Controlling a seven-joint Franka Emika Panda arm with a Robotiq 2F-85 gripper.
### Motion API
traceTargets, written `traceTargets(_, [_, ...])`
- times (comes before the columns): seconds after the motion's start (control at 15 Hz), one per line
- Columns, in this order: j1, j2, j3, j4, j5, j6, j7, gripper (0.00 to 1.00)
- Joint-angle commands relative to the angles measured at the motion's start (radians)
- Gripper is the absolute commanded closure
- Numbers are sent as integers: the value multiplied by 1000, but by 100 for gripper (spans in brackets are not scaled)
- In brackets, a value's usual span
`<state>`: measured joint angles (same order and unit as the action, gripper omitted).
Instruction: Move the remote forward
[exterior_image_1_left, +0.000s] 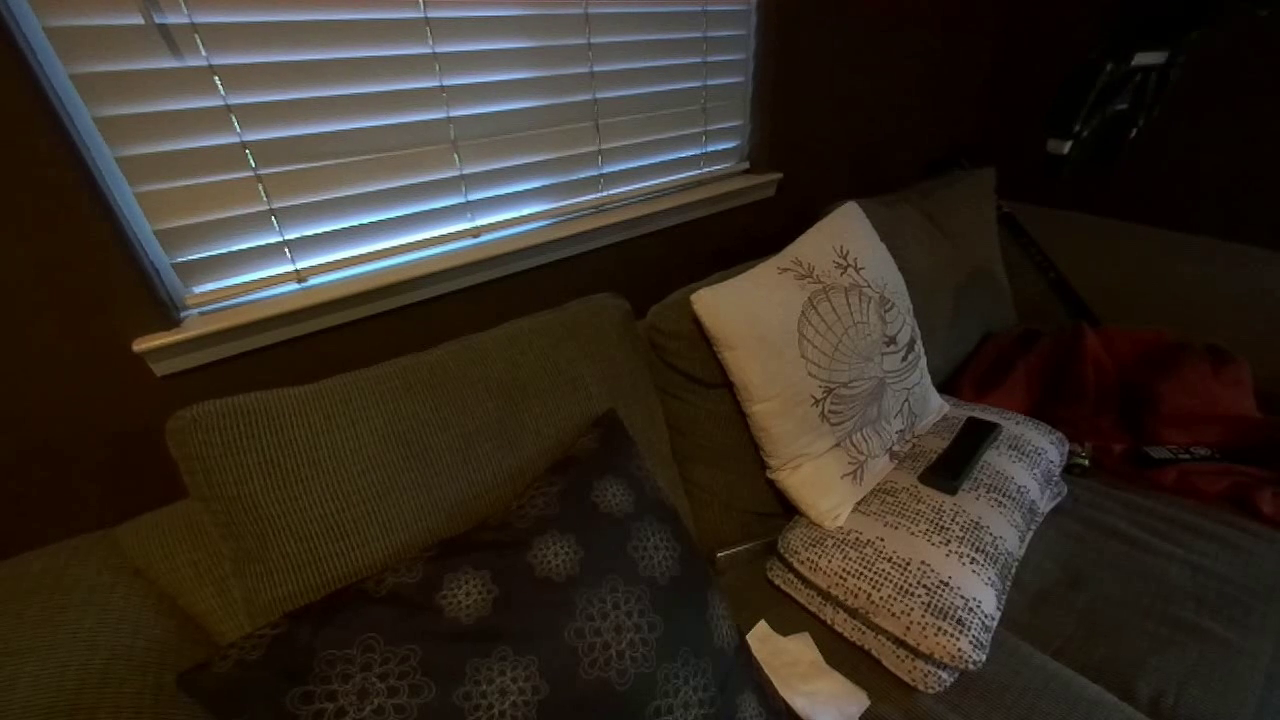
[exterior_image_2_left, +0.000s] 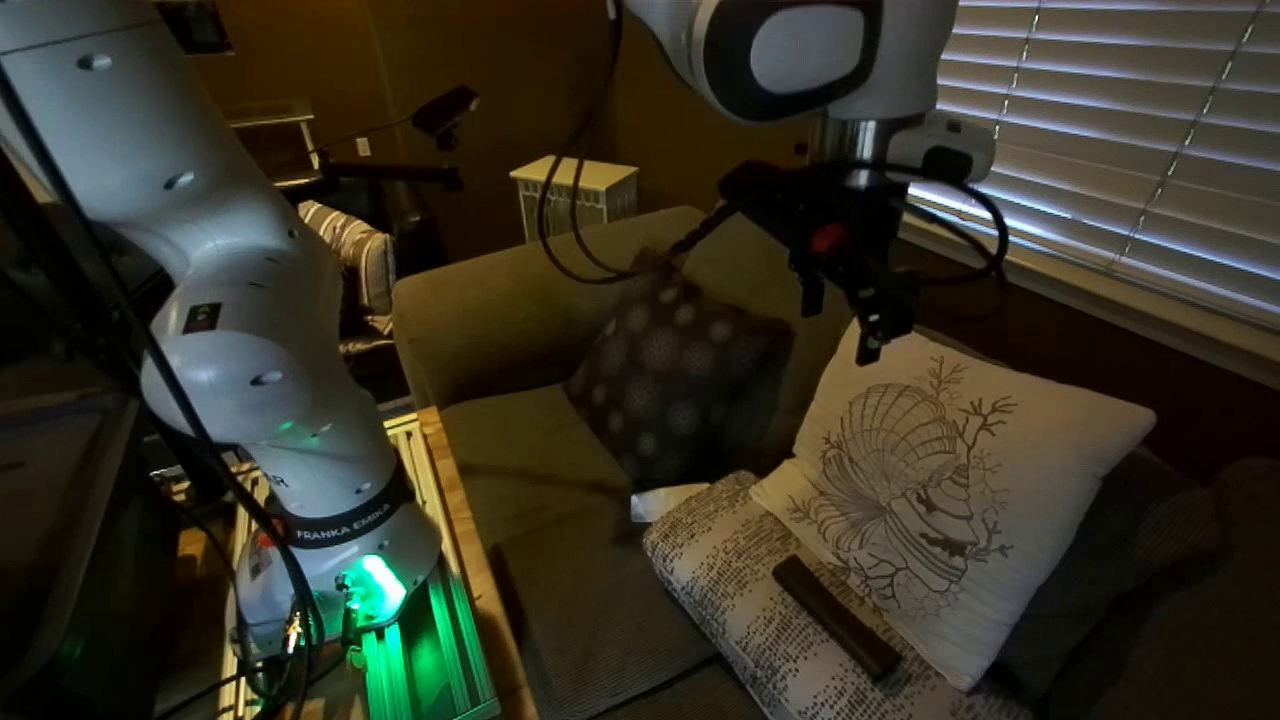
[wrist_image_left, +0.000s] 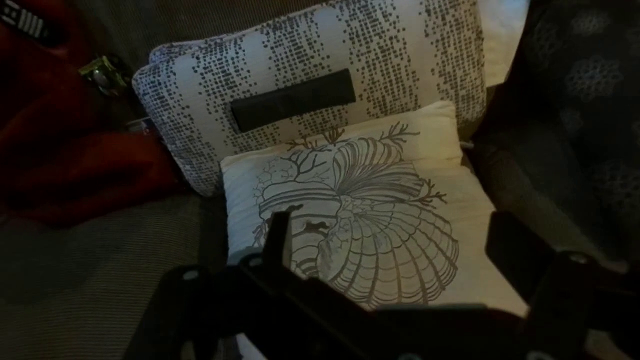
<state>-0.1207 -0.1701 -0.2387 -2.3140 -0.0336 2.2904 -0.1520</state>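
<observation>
The black remote control (exterior_image_2_left: 836, 618) is laid on a dot-patterned cushion (exterior_image_1_left: 890, 560), just beside the lower edge of a white shell-print pillow (exterior_image_2_left: 950, 500). The pillow is propped at a tilt against the sofa's back cushion (exterior_image_1_left: 705, 430). Above it, well apart from the remote control, the hand (wrist_image_left: 392, 230) is held with its fingers spread wide. At one end of the dot-patterned cushion, white paper or tissue (exterior_image_1_left: 805, 670) is seen near a dark flower-print pillow (exterior_image_1_left: 520, 600); beyond the other end, red cloth (exterior_image_1_left: 1110, 385) is bunched.

Is a dim, ribbed sofa surface (exterior_image_2_left: 530, 450); carries dotted pale cushion (exterior_image_1_left: 905, 555), dark flower-print cushion (exterior_image_1_left: 545, 620), white sheet (exterior_image_1_left: 808, 672) between the two, red cloth (exterior_image_1_left: 1115, 380) on the dotted one's other side.
</observation>
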Motion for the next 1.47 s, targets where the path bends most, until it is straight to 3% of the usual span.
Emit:
traceTargets(0.0, [-18,88,12,-58,100,219,93,0])
traceTargets(0.33, [-33,253,19,-60,291,403,108,0])
traceTargets(0.6, [-76,390,54,-15,461,416,80,0])
traceTargets(0.8, [-122,486,88,28,527,408,89,0])
traceTargets(1.0, [-155,586,98,84,504,387,129,0])
traceTargets(1.27, [-129,704,42,142,400,389,268,0])
traceTargets(1.4, [-206,686,119,140,455,366,159,0])
